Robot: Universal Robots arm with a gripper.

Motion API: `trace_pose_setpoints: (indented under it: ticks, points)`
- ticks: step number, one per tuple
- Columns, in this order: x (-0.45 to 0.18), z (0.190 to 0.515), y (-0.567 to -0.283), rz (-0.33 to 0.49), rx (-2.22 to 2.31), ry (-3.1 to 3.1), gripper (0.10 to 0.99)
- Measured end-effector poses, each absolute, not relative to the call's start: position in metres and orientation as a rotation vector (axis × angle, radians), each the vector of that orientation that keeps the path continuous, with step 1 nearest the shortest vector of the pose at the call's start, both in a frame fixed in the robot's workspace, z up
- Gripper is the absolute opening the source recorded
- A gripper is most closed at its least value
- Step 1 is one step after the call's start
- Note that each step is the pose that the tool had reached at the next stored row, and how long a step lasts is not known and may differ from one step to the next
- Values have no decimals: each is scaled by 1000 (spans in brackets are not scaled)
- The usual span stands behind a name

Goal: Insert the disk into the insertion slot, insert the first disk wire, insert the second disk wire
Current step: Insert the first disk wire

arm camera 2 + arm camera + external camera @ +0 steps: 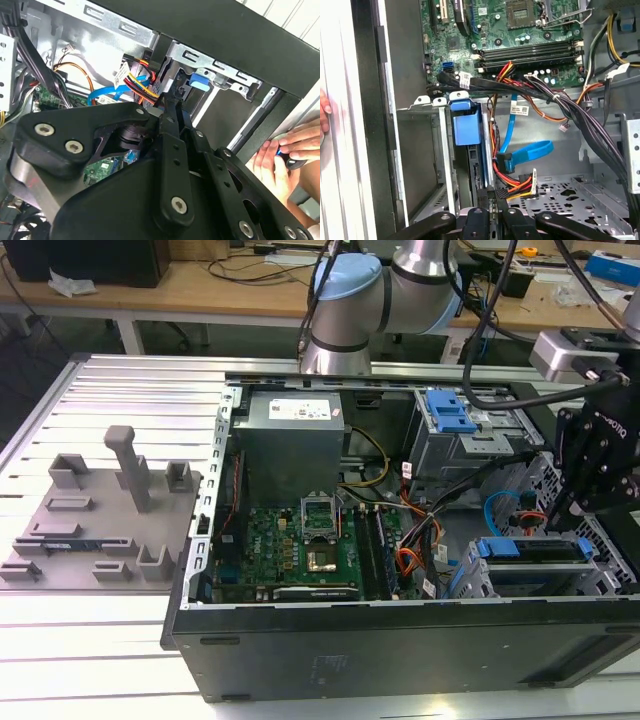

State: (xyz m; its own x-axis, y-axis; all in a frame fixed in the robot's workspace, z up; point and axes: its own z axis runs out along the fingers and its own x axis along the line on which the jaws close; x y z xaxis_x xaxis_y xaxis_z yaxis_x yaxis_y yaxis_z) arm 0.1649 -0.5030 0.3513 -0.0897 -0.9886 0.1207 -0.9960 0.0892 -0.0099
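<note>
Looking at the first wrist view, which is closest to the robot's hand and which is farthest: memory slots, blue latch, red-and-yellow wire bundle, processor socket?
From the hand:
1. Red-and-yellow wire bundle, right by it.
2. Blue latch, on the drive bay.
3. Memory slots, on the green board.
4. Processor socket, beyond the slots.

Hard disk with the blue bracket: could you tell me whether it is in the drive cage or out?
In: the hard disk sits between the drive cage walls.

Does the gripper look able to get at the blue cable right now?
Probably yes: the gripper sits close beside the blue cable, which hangs loose in open space; only the coloured power wires crowd it.
</note>
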Motion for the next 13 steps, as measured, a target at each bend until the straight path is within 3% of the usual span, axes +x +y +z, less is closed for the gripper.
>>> trace_pose_setpoints:
  ticks: [13]
  points:
    - [165, 351, -506, 127, 2078, -2233, 165]
